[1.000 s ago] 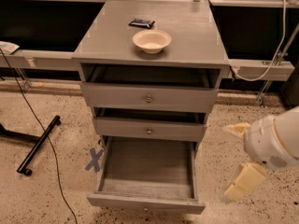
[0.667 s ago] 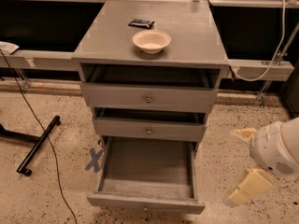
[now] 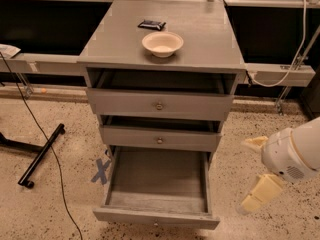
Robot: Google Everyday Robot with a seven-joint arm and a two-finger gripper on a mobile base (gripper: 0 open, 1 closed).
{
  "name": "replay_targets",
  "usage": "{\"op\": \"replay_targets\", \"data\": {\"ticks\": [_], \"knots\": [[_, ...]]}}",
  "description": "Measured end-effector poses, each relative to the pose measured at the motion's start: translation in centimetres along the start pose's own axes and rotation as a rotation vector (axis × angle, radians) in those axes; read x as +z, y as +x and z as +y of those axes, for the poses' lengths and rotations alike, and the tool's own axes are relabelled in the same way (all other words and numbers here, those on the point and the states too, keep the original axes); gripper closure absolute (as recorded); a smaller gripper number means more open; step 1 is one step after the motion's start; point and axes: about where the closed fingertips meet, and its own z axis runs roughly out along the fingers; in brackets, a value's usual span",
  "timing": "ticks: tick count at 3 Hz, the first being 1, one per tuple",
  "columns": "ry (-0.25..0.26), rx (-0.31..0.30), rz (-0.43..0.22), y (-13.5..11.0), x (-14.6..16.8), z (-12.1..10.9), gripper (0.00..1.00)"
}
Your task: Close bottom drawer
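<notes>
gripper (image 3: 248, 175): at the lower right of the view, well above the floor
fingers (image 3: 263, 190): two, pale cream-yellow, blocky and wedge-shaped, matte; spread well apart, one above the other
wrist housing (image 3: 295, 151): white, smooth, rounded shell, bulbous, with a faint seam curving across it
grille (image 3: 296, 173): small patch of fine dark dots on the shell's lower face

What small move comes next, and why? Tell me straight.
Probably move the gripper left and lower, in front of the bottom drawer, facing its front panel. The drawer stands pulled far out, while the gripper hangs to its right above the floor, open and touching nothing, so it cannot push the panel in yet.
</notes>
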Motion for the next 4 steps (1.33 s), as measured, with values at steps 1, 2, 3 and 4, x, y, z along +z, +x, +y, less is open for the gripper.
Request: {"op": "replay_targets", "data": {"ticks": [1, 2, 3, 4], "knots": [[-0.06, 0.067, -0.06, 2.9, 3.8, -4.3, 0.0], [-0.129, 0.154, -0.136, 7.2, 7.3, -7.2, 0.0], [-0.234, 0.241, -0.218, 11.6, 11.9, -8.3, 0.0], [-0.357, 0.317, -0.314, 14.9, 18.3, -8.0, 0.0]]}}
